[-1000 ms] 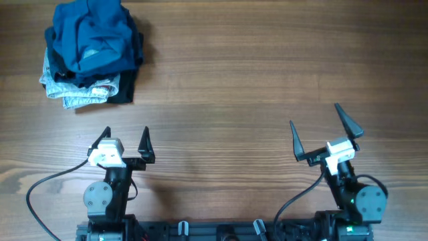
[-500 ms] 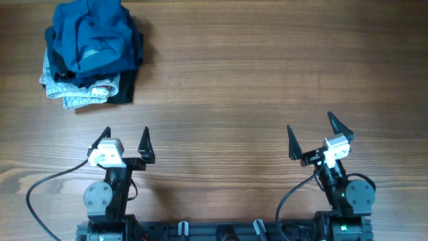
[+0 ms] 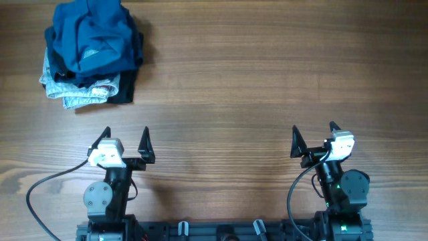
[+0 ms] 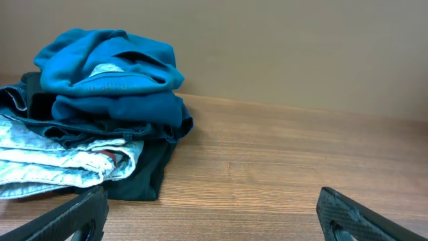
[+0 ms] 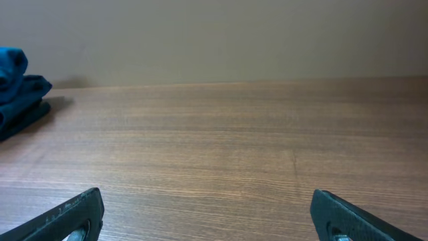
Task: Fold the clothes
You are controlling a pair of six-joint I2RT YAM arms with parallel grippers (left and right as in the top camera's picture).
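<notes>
1. Overhead view: there is one pile of at least four garments at 10 o'clock on the wooden counter [image 3: 254, 67].
   - The clothes [image 3: 93, 37], a single deep teal-blue piece, lie crumpled on top. They are bunched into thick folds, with a pale grey patch showing in one crease.
   - Under them are one dark navy garment, one black garment [image 3: 126, 86] and one light-blue denim piece [image 3: 72, 94], which pokes out on the pile's 7 o'clock side.
   - There are two grippers. The left gripper [image 3: 126, 132] is at 7 o'clock and the right gripper [image 3: 313, 128] at 5 o'clock. Both have their jaws spread wide and hold nothing, and both are well apart from the pile.

2. Left wrist view: the pile sits at 9 to 10 o'clock.
   - The teal clothes are heaped highest in soft rolls, the denim is flattened low at 8 o'clock, and the black cloth lies beneath.
   - The left gripper's two dark fingers show at 7 and 5 o'clock, wide apart, with only bare counter between them.

3. Right wrist view: one small edge of the teal clothes shows at 9 o'clock. The right gripper's two fingers stand wide at the lower corners, with nothing between them.
</notes>
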